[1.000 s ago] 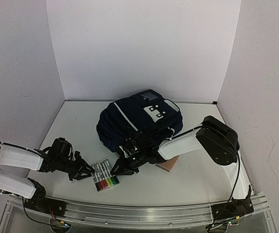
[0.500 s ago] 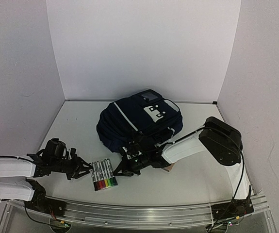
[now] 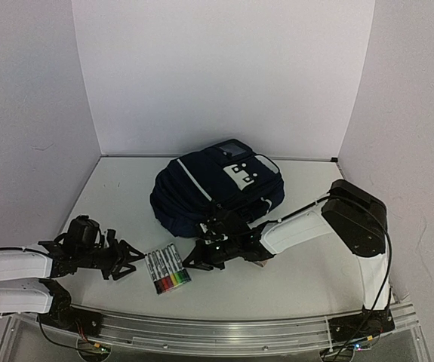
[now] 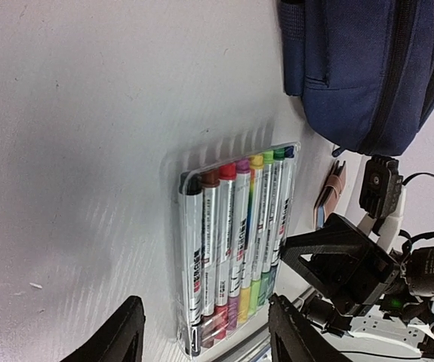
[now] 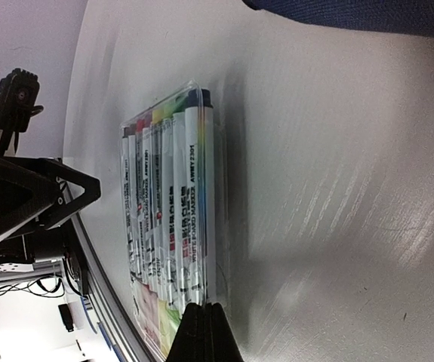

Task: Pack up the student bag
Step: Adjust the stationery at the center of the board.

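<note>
The student bag (image 3: 217, 188), navy with white stripes, lies on the table's middle; its edge shows in the left wrist view (image 4: 367, 68). A clear pack of coloured markers (image 3: 167, 271) lies in front of it. My right gripper (image 3: 189, 264) is shut, its fingertips (image 5: 204, 332) pinched on the clear plastic edge at the pack's right side (image 5: 171, 226). My left gripper (image 3: 132, 262) is open just left of the pack. In its wrist view (image 4: 205, 339) the two fingers stand either side of the pack's near end (image 4: 235, 249).
A small brown flat item (image 4: 330, 192) lies beside the bag, under my right arm. White walls close the back and sides. A metal rail (image 3: 217, 328) runs along the near edge.
My left arm has moved only a little, gripper still open. My right gripper has moved right, and the marker pack has shifted and turned slightly with it.
</note>
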